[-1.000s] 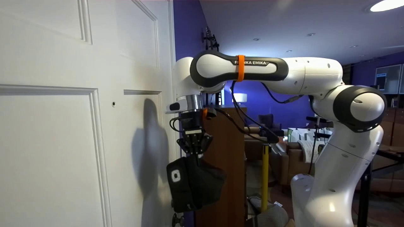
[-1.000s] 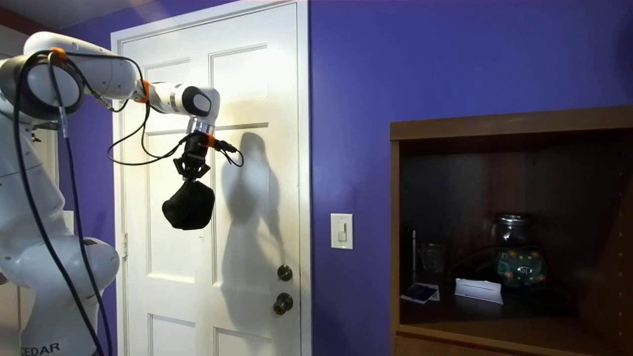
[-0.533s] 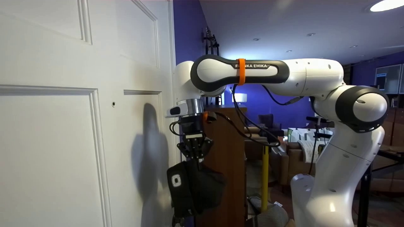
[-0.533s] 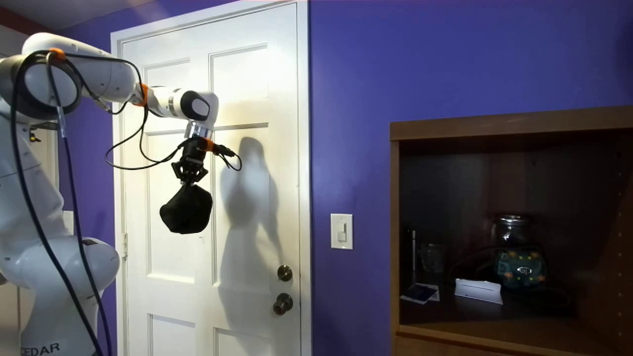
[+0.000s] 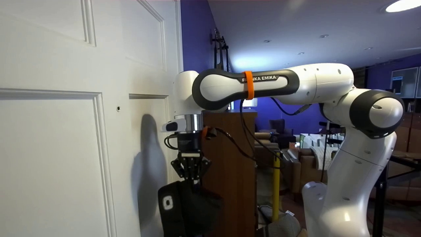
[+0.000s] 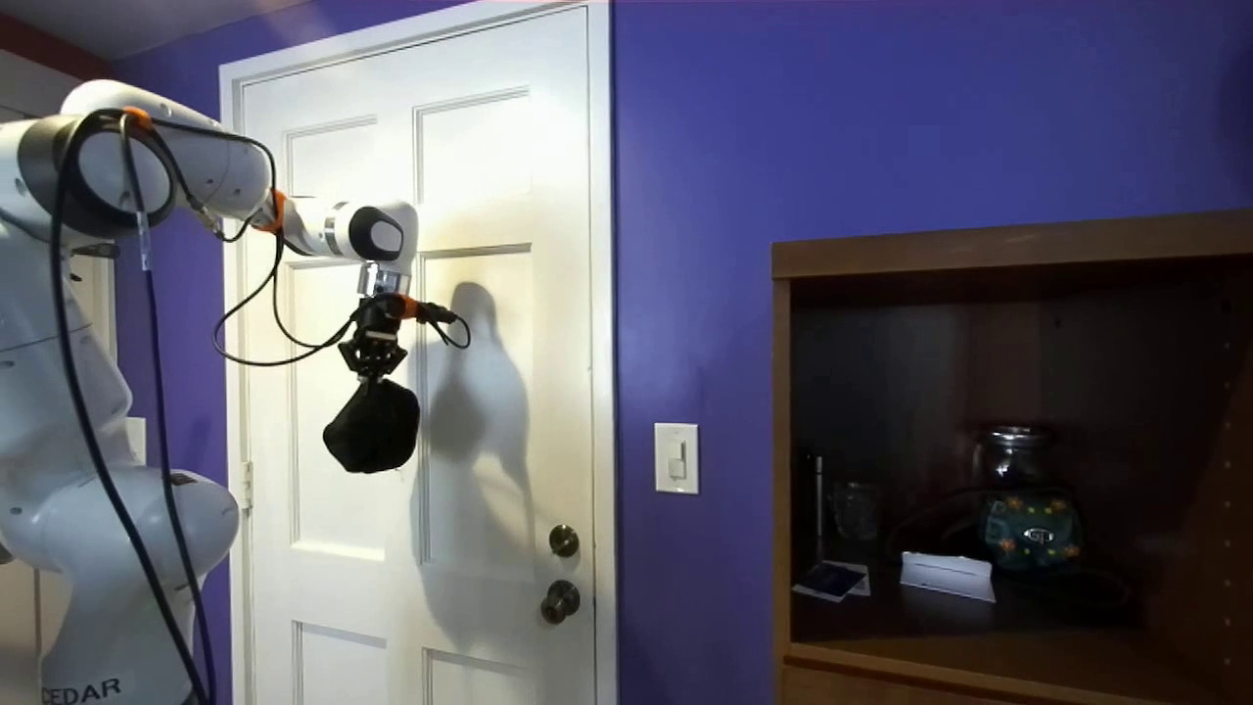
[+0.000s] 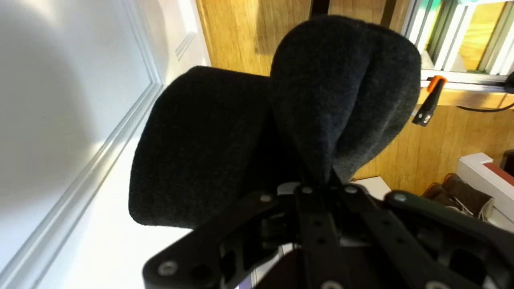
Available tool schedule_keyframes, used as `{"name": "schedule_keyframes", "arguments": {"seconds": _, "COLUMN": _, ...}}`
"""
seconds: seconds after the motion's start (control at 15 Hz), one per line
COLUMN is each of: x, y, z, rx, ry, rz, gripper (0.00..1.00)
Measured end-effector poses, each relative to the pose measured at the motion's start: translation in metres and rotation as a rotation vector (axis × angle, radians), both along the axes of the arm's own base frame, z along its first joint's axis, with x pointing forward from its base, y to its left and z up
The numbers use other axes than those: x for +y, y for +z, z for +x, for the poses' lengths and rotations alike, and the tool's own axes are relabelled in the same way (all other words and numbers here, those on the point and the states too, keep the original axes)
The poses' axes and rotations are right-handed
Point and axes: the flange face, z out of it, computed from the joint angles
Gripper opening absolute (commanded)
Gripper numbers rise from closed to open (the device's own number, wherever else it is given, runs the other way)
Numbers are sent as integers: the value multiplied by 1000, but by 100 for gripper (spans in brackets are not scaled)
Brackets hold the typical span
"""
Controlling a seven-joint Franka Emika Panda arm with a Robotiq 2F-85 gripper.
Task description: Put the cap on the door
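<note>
The black soft cap hangs below my gripper in both exterior views (image 5: pixel 197 210) (image 6: pixel 372 428), with a small white mark (image 5: pixel 167 202) on its band. My gripper (image 5: pixel 195 181) points down and is shut on the cap's upper edge; it also shows in an exterior view (image 6: pixel 373 376) and the wrist view (image 7: pixel 325 180). In the wrist view the cap (image 7: pixel 217 148) hides the fingertips' far side. The white panelled door (image 5: pixel 59 148) stands beside the cap, also in an exterior view (image 6: pixel 499 176) and the wrist view (image 7: pixel 60 120). The brass knob (image 6: pixel 561 601) is lower right of the cap.
A small dark spot (image 5: pixel 118 108) is on the door. A brass lock (image 6: pixel 564 540) sits above the knob. A brown wooden cabinet (image 5: pixel 230 148) stands beyond the gripper. A light switch (image 6: pixel 676 458) is on the purple wall. A yellow post (image 5: pixel 276 187) stands behind the arm.
My gripper and the cap have moved down in both exterior views. In the last half second they also shifted toward the door. The grip on the cap is unchanged.
</note>
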Motion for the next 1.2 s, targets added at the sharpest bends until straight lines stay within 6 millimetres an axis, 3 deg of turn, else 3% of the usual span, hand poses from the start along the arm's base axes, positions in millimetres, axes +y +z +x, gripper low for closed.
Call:
{"name": "schedule_keyframes", "arguments": {"seconds": 0.4, "x": 37, "y": -29, "z": 2, "rx": -108, "ry": 86, "rz": 9, "gripper": 2}}
{"name": "schedule_keyframes", "arguments": {"seconds": 1.2, "x": 60, "y": -65, "z": 25, "rx": -205, "ry": 140, "rz": 43, "gripper": 2}}
